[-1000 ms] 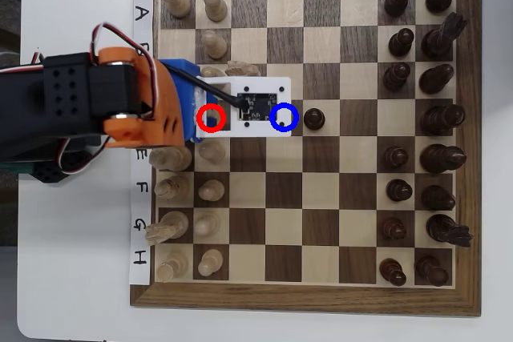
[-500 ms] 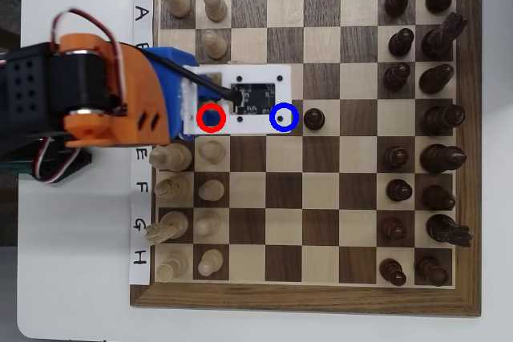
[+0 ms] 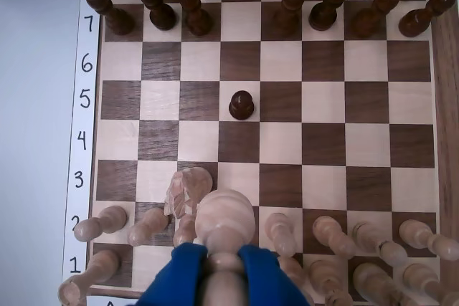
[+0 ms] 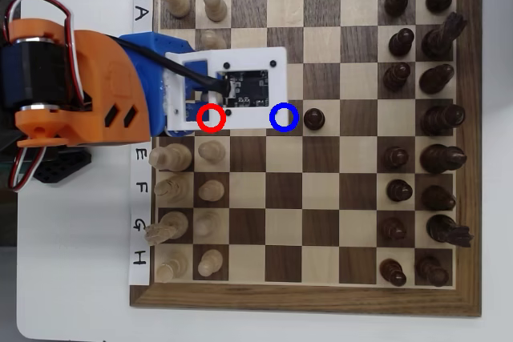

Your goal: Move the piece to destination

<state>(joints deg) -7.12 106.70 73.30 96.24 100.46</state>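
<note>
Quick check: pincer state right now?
Pincer: shut on the pale pawn, its blue fingers on either side of its stem in the wrist view.

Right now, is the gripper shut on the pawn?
Shut: in the wrist view the blue fingers of the gripper flank the pale pawn on both sides.

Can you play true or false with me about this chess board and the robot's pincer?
1. The pincer holds a pale pawn between blue fingers. True.
2. A dark pawn stands alone near the board's middle. True.
3. The blue ring has a piece standing in it. False: that square is bare.
4. The dark pieces sit beside column 1. False: they stand at columns 7 and 8.
5. A pale knight stands close beside the held pawn. True.
</note>
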